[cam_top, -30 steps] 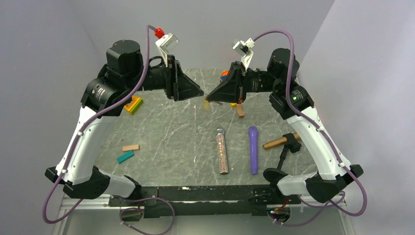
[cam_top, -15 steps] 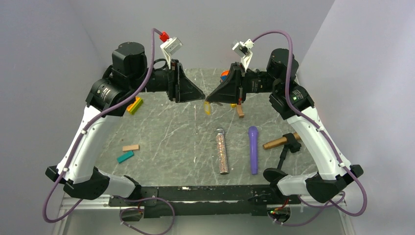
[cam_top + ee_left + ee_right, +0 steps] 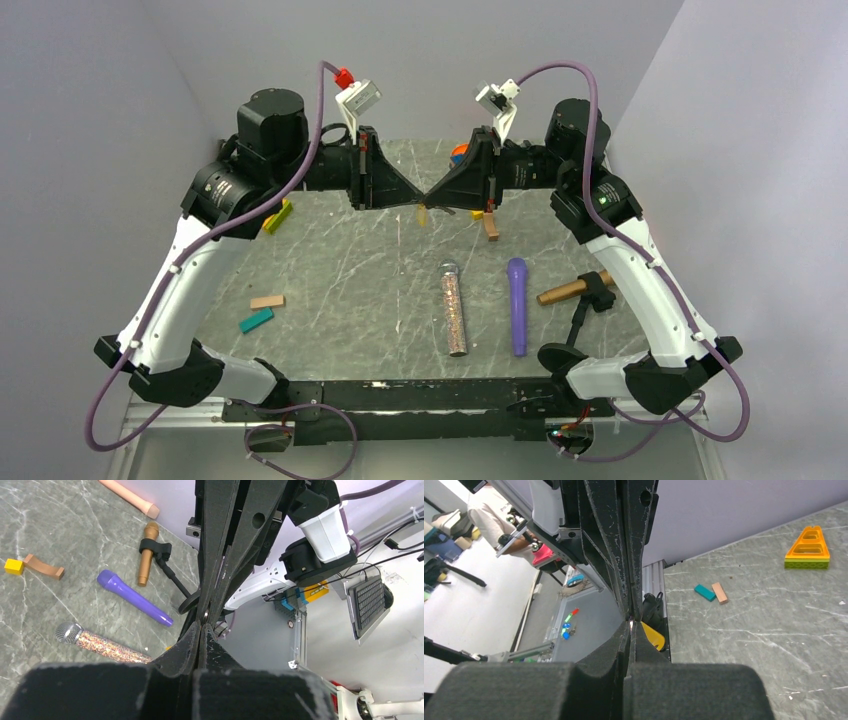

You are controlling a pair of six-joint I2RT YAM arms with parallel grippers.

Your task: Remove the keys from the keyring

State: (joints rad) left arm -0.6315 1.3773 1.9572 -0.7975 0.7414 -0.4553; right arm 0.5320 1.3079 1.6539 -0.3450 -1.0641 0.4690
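From above, the left gripper (image 3: 419,200) and the right gripper (image 3: 433,200) meet tip to tip in mid-air over the far half of the table (image 3: 340,270). Both are clenched, with no gap between their fingers. A small yellow key (image 3: 422,215) tag dangles just under the meeting point, clear of the table.

The right wrist camera shows what the top view cannot. The tag's upper corner runs up into the right gripper's pinched fingertips, and the rest hangs just beyond them, to their right. The left gripper's fingers press in from straight ahead. It cannot be told whether they also catch the tag or a ring. The left wrist camera shows only a sliver of yellow beside its own closed fingers.

Each wrist view takes in a different part of the table. Past the left gripper lie a glittery microphone (image 3: 102,643), a purple microphone (image 3: 134,598), a gold microphone (image 3: 146,555) in a black stand, a yellow cube (image 3: 14,566) and a brown piece (image 3: 45,568). Past the right gripper sit an orange wedge (image 3: 809,547), a teal block (image 3: 704,592) and a tan block (image 3: 720,593).
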